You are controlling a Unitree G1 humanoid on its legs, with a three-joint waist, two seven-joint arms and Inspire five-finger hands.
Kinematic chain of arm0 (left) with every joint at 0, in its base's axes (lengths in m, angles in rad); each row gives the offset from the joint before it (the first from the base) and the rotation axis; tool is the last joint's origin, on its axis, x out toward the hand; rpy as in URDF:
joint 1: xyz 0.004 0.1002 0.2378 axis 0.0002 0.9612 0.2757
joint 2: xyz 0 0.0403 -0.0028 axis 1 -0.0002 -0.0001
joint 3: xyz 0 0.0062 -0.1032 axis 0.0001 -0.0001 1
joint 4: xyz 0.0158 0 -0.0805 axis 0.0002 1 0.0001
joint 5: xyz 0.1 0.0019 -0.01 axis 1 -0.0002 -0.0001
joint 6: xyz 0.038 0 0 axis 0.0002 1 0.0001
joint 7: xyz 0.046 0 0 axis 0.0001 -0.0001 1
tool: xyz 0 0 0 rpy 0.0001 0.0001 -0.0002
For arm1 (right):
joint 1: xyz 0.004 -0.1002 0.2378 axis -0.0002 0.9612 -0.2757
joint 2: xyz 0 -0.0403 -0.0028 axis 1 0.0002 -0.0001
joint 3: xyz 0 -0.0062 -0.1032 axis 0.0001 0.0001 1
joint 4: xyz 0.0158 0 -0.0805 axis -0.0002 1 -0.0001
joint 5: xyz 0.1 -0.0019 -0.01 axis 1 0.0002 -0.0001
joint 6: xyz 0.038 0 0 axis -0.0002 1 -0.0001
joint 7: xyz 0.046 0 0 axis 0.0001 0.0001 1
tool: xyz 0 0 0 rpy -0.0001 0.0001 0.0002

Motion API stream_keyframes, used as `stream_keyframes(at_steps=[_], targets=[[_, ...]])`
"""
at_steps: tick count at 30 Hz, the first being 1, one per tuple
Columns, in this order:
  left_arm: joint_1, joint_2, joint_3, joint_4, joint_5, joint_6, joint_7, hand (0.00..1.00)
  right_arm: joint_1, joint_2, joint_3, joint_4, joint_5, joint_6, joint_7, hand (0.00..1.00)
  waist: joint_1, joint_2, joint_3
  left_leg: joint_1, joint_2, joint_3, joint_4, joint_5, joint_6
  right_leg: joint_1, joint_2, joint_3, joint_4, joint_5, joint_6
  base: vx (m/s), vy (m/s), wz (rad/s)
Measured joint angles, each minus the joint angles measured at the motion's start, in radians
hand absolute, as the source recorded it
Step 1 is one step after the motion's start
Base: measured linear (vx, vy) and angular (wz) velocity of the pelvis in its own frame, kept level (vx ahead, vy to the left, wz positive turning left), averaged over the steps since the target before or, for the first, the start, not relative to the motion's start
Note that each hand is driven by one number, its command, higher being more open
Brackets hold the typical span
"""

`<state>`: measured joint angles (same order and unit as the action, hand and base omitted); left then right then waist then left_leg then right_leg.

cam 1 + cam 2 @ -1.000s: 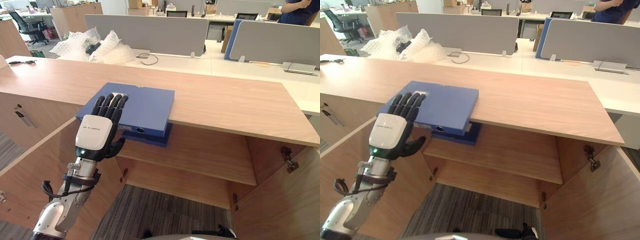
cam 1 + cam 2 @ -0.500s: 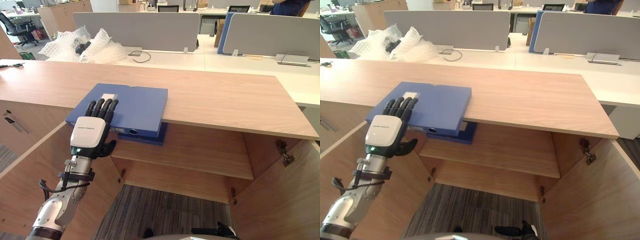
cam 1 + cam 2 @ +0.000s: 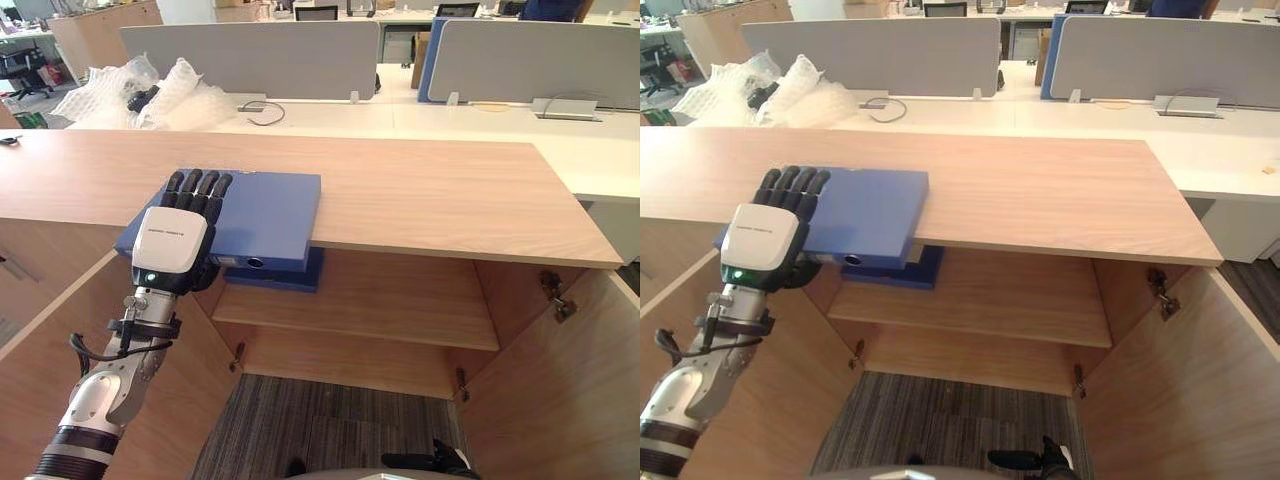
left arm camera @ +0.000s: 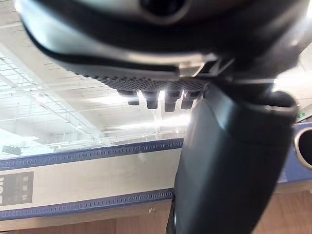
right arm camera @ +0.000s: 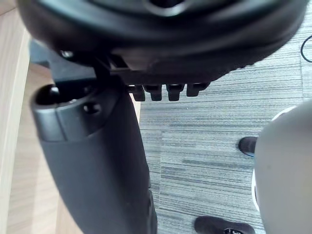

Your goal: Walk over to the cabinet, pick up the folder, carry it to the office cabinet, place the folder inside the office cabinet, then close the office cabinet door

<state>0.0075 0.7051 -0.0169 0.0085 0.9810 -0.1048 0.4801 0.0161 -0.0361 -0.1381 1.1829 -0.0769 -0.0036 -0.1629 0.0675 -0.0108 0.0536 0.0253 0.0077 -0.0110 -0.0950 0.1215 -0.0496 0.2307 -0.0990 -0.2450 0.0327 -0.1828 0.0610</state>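
A blue folder [image 3: 265,215] lies flat on the wooden cabinet top [image 3: 430,200], its near end hanging over the front edge. My left hand [image 3: 170,240] is open at that left near end: the fingers lie across the folder's top and the thumb is in front of its spine. In the left wrist view the folder's labelled spine [image 4: 87,180] sits behind the thumb [image 4: 219,170]. A second, darker blue folder [image 3: 290,278] rests on the shelf just below. My right hand [image 5: 97,161] hangs idle over grey carpet, fingers relaxed.
Both cabinet doors stand open, the left door [image 3: 60,330] and the right door [image 3: 560,400], showing a wooden shelf [image 3: 400,310]. Bubble wrap [image 3: 130,95] and grey desk partitions [image 3: 250,55] lie behind the cabinet. A person [image 3: 550,8] is at the far back.
The camera has shifted. My left hand has slid further across the folder's top, and the thumb, earlier sticking out below the edge, is still outside, in front of the folder.
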Motion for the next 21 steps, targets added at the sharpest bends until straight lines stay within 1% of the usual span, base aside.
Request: stream_keyframes(at_steps=[3, 4, 7, 10, 14, 15, 17, 19, 21], targets=[[-0.027, 0.000, -0.008, 0.036, 0.010, -0.001, 0.000, 1.00, 0.000, -0.001, 0.000, -0.002, 0.000, 0.000, 0.000, 1.00, -0.005, 0.003, 0.002, 0.001, 0.003, 0.000, 0.000, 0.000, 0.000, 0.000, 0.002, 0.001, 0.001, 0.001, -0.001, -0.04, 0.009, -0.02], [-0.033, 0.000, -0.008, 0.051, 0.010, -0.001, 0.000, 0.00, 0.000, -0.001, 0.000, -0.005, 0.000, 0.000, 0.000, 1.00, -0.010, 0.004, 0.002, 0.002, 0.003, 0.000, 0.000, 0.000, 0.000, 0.000, 0.002, 0.002, 0.002, 0.001, -0.001, -0.04, 0.011, -0.01], [-0.035, 0.000, -0.014, 0.082, 0.010, -0.001, -0.009, 0.00, 0.000, 0.000, 0.001, -0.012, 0.000, 0.000, 0.000, 1.00, -0.019, 0.005, 0.002, 0.003, 0.003, 0.002, 0.000, 0.000, 0.000, 0.000, 0.002, 0.003, 0.002, 0.001, -0.001, -0.01, 0.004, 0.00], [-0.043, 0.000, -0.037, 0.119, 0.008, -0.002, -0.023, 0.00, 0.000, 0.000, 0.001, -0.013, 0.000, 0.000, 0.000, 1.00, -0.021, 0.005, 0.002, 0.003, 0.002, 0.003, 0.000, 0.000, 0.000, 0.000, 0.001, 0.005, 0.002, 0.001, -0.001, 0.00, 0.000, 0.00], [-0.099, -0.007, -0.040, 0.123, -0.034, 0.000, -0.002, 0.00, 0.001, -0.002, 0.001, -0.013, 0.000, 0.002, 0.000, 1.00, -0.020, 0.005, 0.000, 0.008, 0.003, 0.005, 0.000, 0.000, 0.000, 0.003, 0.002, 0.007, 0.004, 0.001, -0.001, -0.01, 0.004, -0.01], [-0.099, -0.005, -0.041, 0.126, -0.033, -0.001, -0.010, 0.00, 0.001, -0.003, 0.001, -0.012, 0.000, 0.002, 0.000, 1.00, -0.020, 0.007, 0.000, 0.010, 0.003, 0.006, 0.000, 0.000, 0.000, 0.004, 0.001, 0.007, 0.004, 0.001, -0.001, -0.03, 0.014, -0.04], [-0.116, -0.029, -0.031, 0.127, -0.048, -0.001, 0.029, 0.00, 0.002, -0.004, 0.001, -0.011, 0.000, 0.004, 0.000, 1.00, -0.019, 0.006, 0.000, 0.018, 0.003, 0.006, 0.000, -0.001, 0.000, 0.012, 0.001, 0.008, 0.004, 0.001, -0.001, -0.05, 0.015, -0.01], [-0.122, -0.026, -0.030, 0.137, -0.056, -0.001, -0.005, 0.00, 0.000, -0.005, 0.001, -0.012, 0.000, 0.003, 0.001, 1.00, -0.024, 0.010, -0.004, 0.028, 0.003, 0.010, -0.001, -0.004, 0.001, 0.019, 0.000, 0.011, 0.002, 0.001, -0.001, -0.05, 0.016, -0.06], [-0.122, -0.035, -0.038, 0.143, -0.055, 0.000, -0.005, 0.00, 0.000, -0.006, 0.000, -0.013, 0.000, 0.003, 0.001, 1.00, -0.030, 0.013, -0.003, 0.028, 0.003, 0.014, -0.001, -0.006, 0.002, 0.018, -0.001, 0.016, 0.001, 0.001, -0.001, -0.04, 0.024, -0.08]])
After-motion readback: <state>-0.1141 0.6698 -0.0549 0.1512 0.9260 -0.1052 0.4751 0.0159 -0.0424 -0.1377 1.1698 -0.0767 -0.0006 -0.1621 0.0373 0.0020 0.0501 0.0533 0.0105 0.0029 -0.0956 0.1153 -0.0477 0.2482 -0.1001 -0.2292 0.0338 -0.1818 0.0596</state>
